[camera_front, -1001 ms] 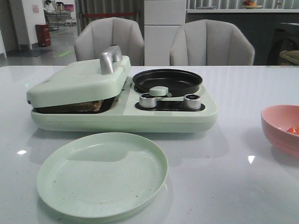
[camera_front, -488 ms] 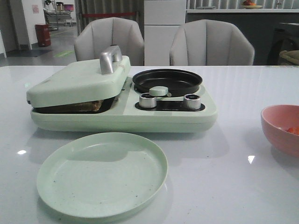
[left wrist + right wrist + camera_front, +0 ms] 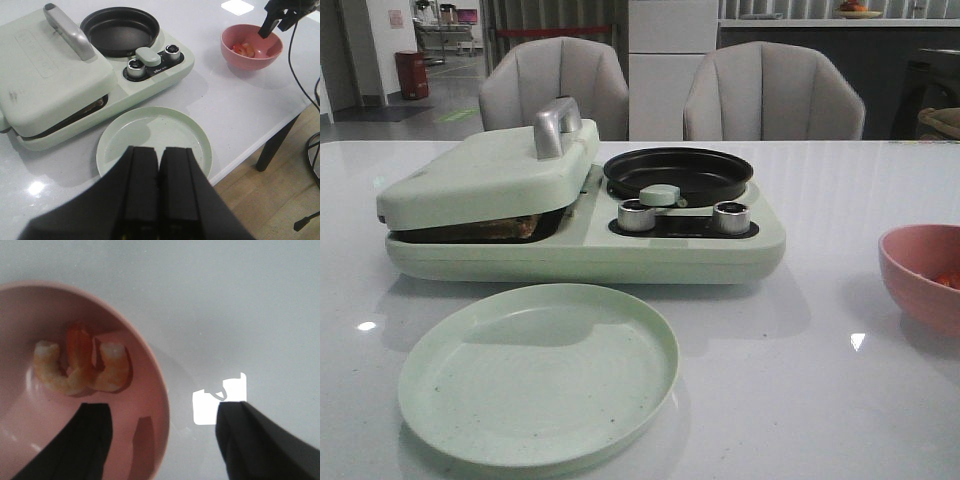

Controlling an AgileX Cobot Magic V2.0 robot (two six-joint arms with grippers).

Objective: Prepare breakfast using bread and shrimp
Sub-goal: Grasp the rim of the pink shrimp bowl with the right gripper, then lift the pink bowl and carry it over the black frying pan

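Observation:
The bread (image 3: 523,226) shows only as a brown edge in the gap under the pale green lid (image 3: 490,170) of the sandwich maker, and again as bread (image 3: 96,104). Several curled orange-white shrimp (image 3: 82,367) lie in the pink bowl (image 3: 150,360). The same shrimp (image 3: 246,49) show in the left wrist view. My right gripper (image 3: 164,407) hangs open over the bowl's rim, one finger inside the bowl and one outside. It is also seen as the right gripper (image 3: 273,22). My left gripper (image 3: 159,167) is shut and empty, above the near edge of the green plate (image 3: 155,137).
The sandwich maker (image 3: 680,250) holds a black round pan (image 3: 678,172) and two knobs. An empty green plate (image 3: 540,370) lies in front of it. The pink bowl (image 3: 920,275) sits at the right. The table edge (image 3: 260,145) is close to the plate. Two chairs stand behind.
The pink bowl has darkened under a shadow, and the shrimp in it show less. Nothing else has moved.

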